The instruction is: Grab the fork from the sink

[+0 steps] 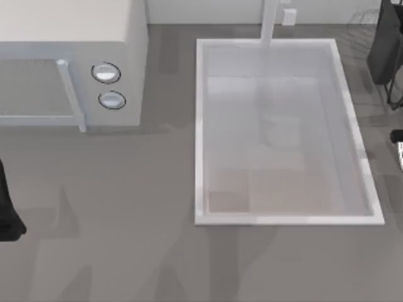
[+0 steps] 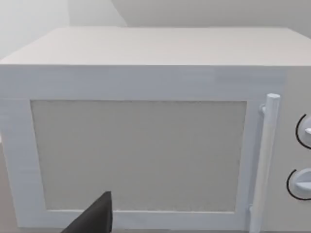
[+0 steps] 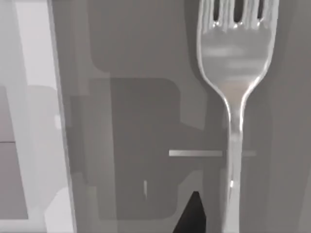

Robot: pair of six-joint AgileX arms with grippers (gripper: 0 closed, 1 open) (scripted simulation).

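Nothing readable anywhere that I can see, no words, numbers or logos. The microwave [image 1: 69, 63] front and its two knobs [image 1: 106, 73] are plain, and the sink [image 1: 200, 126] and fork [image 3: 236, 63] carry no markings either.

Top cam sits high, looks down at a slant on the grey counter [image 1: 126, 220]: microwave [image 1: 69, 69] at upper left, sink [image 1: 200, 126] centre-right, dark arm parts at both side edges.

Left wrist cam sits low & close, faces the microwave's door [image 2: 138, 155] head-on, w/ handle bar [image 2: 265, 160] and two knobs [image 2: 303, 182] at one edge; shares the microwave front w/ the top cam.

Right wrist cam is v. close, looks down along the fork [image 3: 235, 73] over the counter, w/ the sink's pale rim [image 3: 36, 97] alongside; shares that rim w/ the top cam.
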